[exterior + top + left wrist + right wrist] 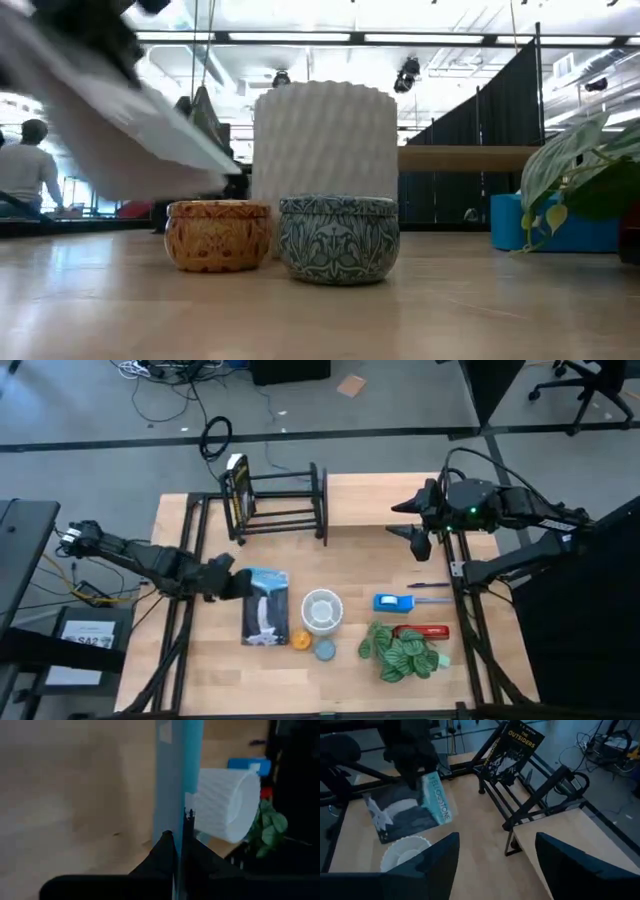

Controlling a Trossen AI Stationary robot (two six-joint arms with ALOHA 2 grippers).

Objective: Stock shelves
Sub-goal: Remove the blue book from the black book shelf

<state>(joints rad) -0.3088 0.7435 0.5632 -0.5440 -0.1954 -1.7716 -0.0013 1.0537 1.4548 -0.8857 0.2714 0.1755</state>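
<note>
At the left-centre of the table, the left gripper is clenched on the edge of a blue book, its fingers pinching the thin cover. In the low view the book is tilted and lifted clear of the tabletop, while the right wrist view shows its cover face up below the dark gripper. Just beside the book stands a white ribbed cup, with an orange patterned tin and a blue patterned tin in front of it, close together. Further right lie a blue box, a red item and a green leafy plant. The black metal-bar rack stands at the far edge of the table, with one dark book leaning against its left end frame. The light wooden board sits next to the rack, on the right-hand part of the table. The right gripper hangs above that board, well apart from the objects, with its fingers spread apart and nothing between them.
</note>
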